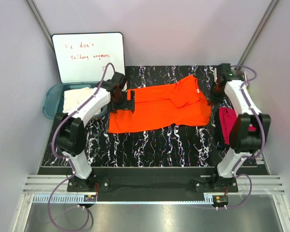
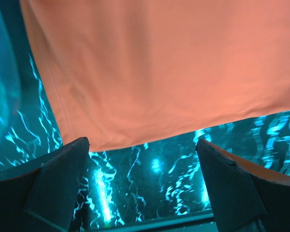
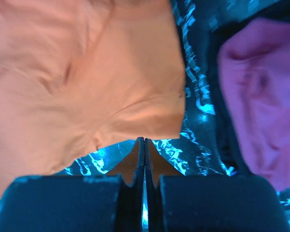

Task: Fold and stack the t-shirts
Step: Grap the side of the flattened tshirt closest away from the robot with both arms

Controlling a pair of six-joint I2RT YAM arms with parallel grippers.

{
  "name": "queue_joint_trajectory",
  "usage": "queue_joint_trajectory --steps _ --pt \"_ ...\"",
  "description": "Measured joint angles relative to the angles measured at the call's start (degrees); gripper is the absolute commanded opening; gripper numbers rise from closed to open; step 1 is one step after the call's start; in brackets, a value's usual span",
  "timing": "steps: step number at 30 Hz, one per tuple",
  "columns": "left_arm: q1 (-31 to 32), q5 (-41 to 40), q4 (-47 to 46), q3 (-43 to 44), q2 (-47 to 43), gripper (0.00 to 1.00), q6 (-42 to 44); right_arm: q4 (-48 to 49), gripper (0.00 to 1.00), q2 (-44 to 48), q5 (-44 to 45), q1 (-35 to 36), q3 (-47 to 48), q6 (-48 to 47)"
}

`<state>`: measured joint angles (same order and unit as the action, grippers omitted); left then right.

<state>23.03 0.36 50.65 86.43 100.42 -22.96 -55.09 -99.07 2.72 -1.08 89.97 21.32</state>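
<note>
I count four shirts, all plain soft cloth. The orange shirt lies spread flat in the middle of the black marbled table. The magenta shirt sits bunched on a black one at the table's right edge. The cream shirt lies in one teal tub on the left. One whiteboard bears red handwriting, roughly "We don't talking anymore". My left gripper gapes wide and empty at the orange shirt's edge. My right gripper is pressed together on nothing, between orange and magenta.
</note>
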Motion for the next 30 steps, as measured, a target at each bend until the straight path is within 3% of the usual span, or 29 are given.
queue_joint_trajectory --steps 7,18,30 --pt "0.0 0.5 -0.2 -2.3 3.9 0.99 -1.0 2.8 0.00 -13.2 -4.7 1.8 -3.2 -0.6" --pt "0.2 0.4 0.4 -9.2 5.5 0.99 -1.5 5.4 0.00 -14.2 -6.9 1.9 -9.5 0.0" --pt "0.3 0.3 1.1 -8.9 5.5 0.99 -1.5 4.4 0.00 -20.6 -5.3 1.9 -2.6 -0.3"
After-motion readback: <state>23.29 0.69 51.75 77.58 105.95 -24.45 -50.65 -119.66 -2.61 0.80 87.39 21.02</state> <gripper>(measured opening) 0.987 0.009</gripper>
